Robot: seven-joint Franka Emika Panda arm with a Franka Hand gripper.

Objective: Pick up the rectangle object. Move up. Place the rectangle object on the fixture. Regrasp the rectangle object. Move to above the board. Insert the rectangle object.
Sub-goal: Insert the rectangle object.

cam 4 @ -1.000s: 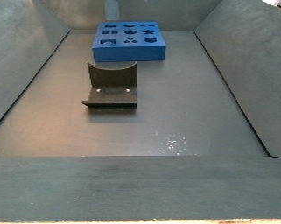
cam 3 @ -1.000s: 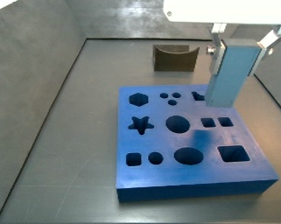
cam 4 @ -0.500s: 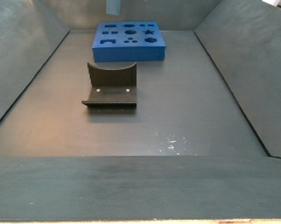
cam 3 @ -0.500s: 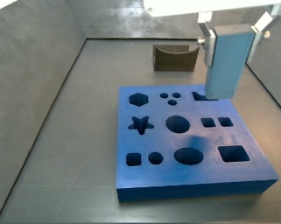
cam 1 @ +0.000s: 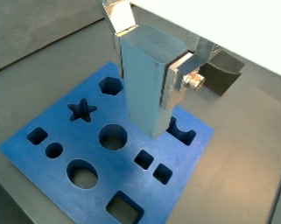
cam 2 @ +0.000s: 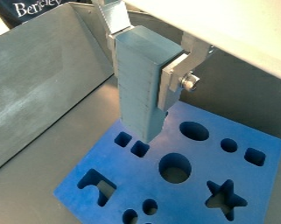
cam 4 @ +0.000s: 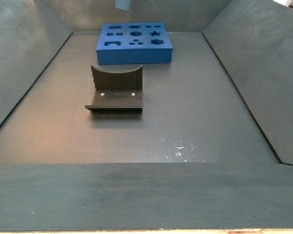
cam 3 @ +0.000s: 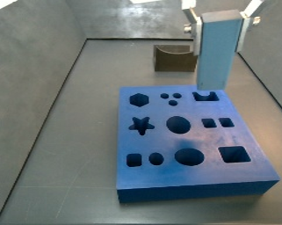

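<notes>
Side view, left to right: bare grey floor and a grey wall fill the left of the frame. The board (cam 3: pixel 190 141) lies centre to lower right, cut-outs up: hexagon, star, circles, squares. Above its far right part hangs the bar (cam 3: pixel 217 53), upright, long axis vertical, lower end over the crown-shaped hole, clear of the surface as far as I can tell. The gripper (cam 3: pixel 218 10) sits at the top edge of the frame, right of centre, mostly cut off. The fixture (cam 3: pixel 175 58) stands on the floor behind the board, just left of the bar.

The opposite side view: fixture (cam 4: pixel 116 90) left of centre on the floor, board (cam 4: pixel 135 43) at upper centre, well apart. No gripper shows there, only the bar's lower end at the top edge.

Wrist views: the bar (cam 1: pixel 150 83) is clamped upright between the two silver fingers (cam 1: pixel 184 76), gripper (cam 1: pixel 146 44) closed on its upper part. Board (cam 1: pixel 60 144) spreads below, star at centre left, square holes at lower right. Fixture (cam 1: pixel 226 72) is a dark block at the right edge, beyond the board.

Also bar (cam 2: pixel 140 83), gripper (cam 2: pixel 143 39), finger (cam 2: pixel 178 75) on the bar's right face, board (cam 2: pixel 259 184) across the lower right. Bar's lower end hangs over the board's far edge by the small square holes.
</notes>
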